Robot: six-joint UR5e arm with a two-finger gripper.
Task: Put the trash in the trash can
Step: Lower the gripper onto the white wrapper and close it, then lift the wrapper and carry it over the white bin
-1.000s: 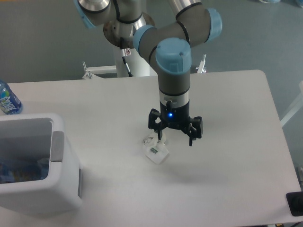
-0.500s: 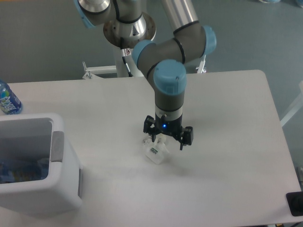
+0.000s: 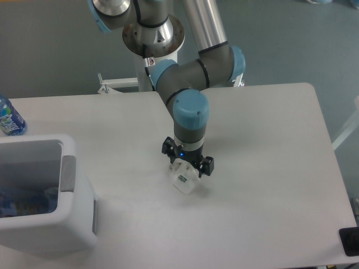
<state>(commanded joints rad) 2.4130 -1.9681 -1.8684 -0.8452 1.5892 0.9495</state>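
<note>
The crumpled clear plastic wad (image 3: pixel 183 179) with a small tag lies on the white table near its middle. My gripper (image 3: pixel 187 166) hangs straight down right over the wad, its black fingers spread to either side of the wad's top, open. The white trash can (image 3: pixel 64 185) stands at the front left of the table, with a grey strip on its right rim. Something blue and clear lies inside the can (image 3: pixel 22 202); I cannot tell if it is the crushed bottle.
An uncrushed blue-labelled water bottle (image 3: pixel 9 117) stands at the far left edge behind the can. A black object (image 3: pixel 349 241) sits at the table's front right corner. The arm's base (image 3: pixel 151 36) is behind the table's far edge.
My gripper has moved left and down, from beside the wad's right to directly over it, fingers still open. The wad has not moved.
</note>
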